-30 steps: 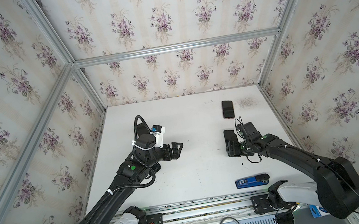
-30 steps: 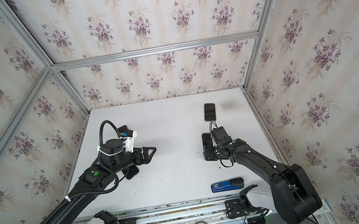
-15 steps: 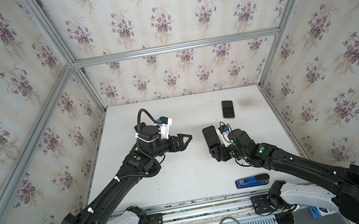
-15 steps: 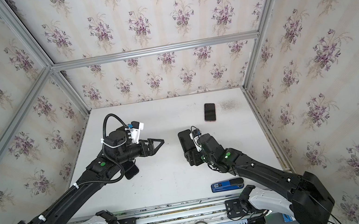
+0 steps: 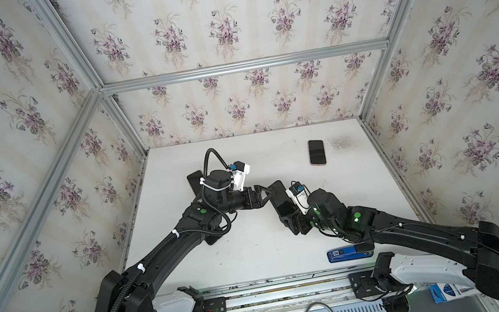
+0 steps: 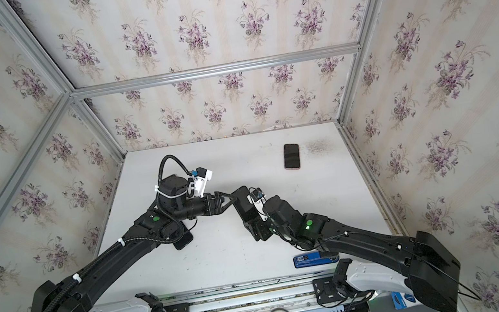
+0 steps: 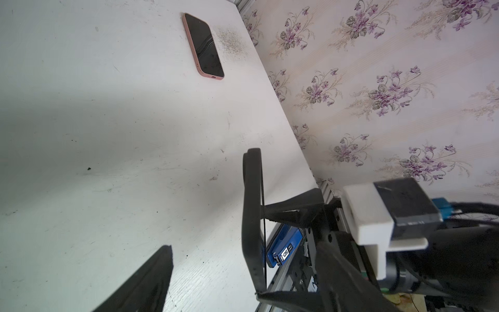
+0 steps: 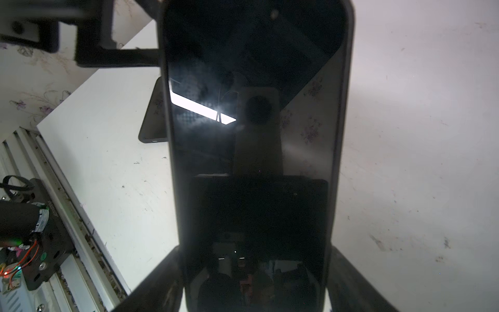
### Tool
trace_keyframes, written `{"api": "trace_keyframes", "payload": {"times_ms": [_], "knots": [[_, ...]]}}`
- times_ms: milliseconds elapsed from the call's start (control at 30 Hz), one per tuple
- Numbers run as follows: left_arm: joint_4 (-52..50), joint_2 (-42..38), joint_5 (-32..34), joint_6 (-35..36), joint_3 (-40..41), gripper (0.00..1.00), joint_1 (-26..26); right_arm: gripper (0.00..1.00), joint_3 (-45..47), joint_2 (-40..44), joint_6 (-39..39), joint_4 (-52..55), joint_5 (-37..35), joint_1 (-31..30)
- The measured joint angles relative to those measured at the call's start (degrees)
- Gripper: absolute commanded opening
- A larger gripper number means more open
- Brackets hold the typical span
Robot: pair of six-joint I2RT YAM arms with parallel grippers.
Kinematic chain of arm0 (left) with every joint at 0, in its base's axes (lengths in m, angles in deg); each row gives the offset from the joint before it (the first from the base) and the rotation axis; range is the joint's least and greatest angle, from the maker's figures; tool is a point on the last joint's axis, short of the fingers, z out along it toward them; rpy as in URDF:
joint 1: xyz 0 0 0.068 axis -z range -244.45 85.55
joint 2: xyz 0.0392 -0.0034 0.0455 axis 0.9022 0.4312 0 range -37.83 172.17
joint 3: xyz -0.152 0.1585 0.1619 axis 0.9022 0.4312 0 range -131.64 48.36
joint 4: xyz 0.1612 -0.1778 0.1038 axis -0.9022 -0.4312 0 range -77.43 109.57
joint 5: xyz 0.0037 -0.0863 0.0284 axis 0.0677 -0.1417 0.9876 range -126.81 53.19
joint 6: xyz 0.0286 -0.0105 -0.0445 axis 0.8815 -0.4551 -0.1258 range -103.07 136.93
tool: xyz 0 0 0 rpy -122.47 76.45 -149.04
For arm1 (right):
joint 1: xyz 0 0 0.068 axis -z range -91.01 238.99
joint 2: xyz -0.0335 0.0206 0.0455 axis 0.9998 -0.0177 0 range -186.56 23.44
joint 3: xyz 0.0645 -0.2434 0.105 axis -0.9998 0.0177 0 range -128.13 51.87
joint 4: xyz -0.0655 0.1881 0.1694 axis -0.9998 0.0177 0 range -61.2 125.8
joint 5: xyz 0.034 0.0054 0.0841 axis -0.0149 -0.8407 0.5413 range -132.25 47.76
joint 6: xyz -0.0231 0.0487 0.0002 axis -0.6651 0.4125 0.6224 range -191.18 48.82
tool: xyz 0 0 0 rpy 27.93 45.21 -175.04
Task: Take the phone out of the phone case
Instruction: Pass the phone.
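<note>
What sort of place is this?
Probably a robot test booth: wallpapered panels in an aluminium frame box in a white table, with a left arm and right arm mounted at its front.

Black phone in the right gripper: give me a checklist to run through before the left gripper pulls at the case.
1. Hold: right gripper clamped on the black cased phone: ok.
2. Phone raised off the table: ok.
3. left gripper straddling the phone's far end: ok.
4. Both left fingers pressing the case: not ok, one finger stands apart.
5. Phone loosened from its case: cannot tell.
6. pink-cased phone lying well clear: ok.
</note>
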State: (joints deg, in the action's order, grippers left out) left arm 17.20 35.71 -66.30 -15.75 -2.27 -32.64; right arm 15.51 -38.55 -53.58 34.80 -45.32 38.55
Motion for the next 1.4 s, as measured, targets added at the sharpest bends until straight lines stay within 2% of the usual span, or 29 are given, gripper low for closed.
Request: {"api": "trace_keyframes", "payload": {"times_ms": [67,167,567,800,900,1000,1200,1300,1400], "knots": [[0.0,0.22,0.02,-0.24,0.0,0.74,0.02,0.38,0.0,-0.04,-0.2,-0.22,0.0,-0.61],[0.07,0.26,-0.02,-0.5,0.0,0.61,0.04,0.37,0.0,-0.11,-0.52,-0.31,-0.2,-1.01],[0.44,0.72,-2.08,-1.27,0.07,0.34,0.11,0.35,-0.66,-0.76,-0.74,-2.03,-0.39,-1.97],[0.85,0.79,-3.58,-2.38,0.13,0.07,0.2,0.34,-0.72,-1.33,-1.05,-2.78,-0.44,-2.27],[1.07,0.79,-3.85,-2.43,0.13,0.01,0.22,0.35,-0.72,-1.51,-1.42,-2.84,-0.7,-2.38],[0.96,0.28,-3.93,-2.36,0.24,0.0,0.24,0.46,-0.72,-1.49,-1.55,-2.93,-0.7,-2.43],[-0.15,-4.33,-1.99,-2.38,0.35,0.0,0.31,0.88,-0.74,0.09,-2.64,-5.07,-0.15,-2.58],[-0.15,-8.04,-0.09,-2.25,0.35,0.0,0.28,0.96,-0.76,2.38,-1.99,-5.7,-0.17,-2.58],[-0.13,-11.69,3.08,-1.95,0.22,0.0,0.11,0.96,-0.74,5.38,-0.98,-5.7,0.17,-2.49]]}}
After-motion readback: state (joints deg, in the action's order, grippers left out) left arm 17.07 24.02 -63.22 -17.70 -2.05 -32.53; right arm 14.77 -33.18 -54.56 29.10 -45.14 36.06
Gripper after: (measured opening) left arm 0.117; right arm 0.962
